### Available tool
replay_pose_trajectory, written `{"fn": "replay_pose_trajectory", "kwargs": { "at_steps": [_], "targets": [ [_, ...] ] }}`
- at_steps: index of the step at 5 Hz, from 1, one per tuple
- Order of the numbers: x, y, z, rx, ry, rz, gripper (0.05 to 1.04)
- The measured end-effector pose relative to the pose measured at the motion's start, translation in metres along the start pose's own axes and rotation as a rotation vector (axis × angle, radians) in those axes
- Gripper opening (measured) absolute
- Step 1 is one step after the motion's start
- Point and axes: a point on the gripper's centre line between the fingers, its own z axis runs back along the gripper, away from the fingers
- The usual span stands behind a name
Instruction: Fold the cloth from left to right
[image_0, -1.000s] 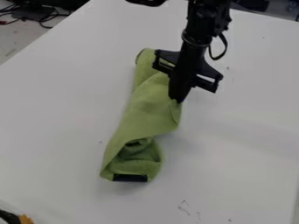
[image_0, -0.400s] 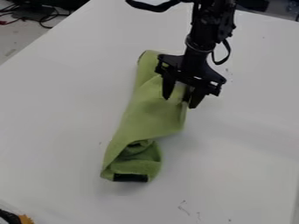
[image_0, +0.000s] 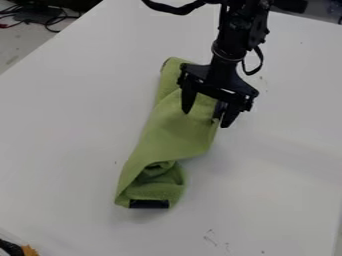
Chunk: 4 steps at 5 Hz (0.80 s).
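The green cloth (image_0: 157, 145) lies mid-worktop (image_0: 67, 130) in a long, twisted strip, soft and matte, its near end curled into a loose roll with a black strip (image_0: 149, 204). The claw (image_0: 206, 118) is over its upper right part, spread wide; one second ago it was closed. The worktop is smooth, white and lightly scuffed. Beyond its upper left edge, black and red cables (image_0: 48, 21) tangle.
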Motion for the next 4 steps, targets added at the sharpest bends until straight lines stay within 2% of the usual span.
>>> {"fn": "replay_pose_trajectory", "kwargs": {
  "at_steps": [1, 2, 3, 4],
  "targets": [
    [0.008, -0.003, 0.024, -0.057, -0.068, 0.038, 1.001],
    [0.015, -0.004, 0.046, -0.083, -0.108, 0.057, 1.001],
    [0.015, -0.006, 0.059, -0.111, -0.136, 0.063, 1.001],
    [0.01, -0.008, 0.053, -0.126, -0.121, 0.052, 1.001]
  ]
}}
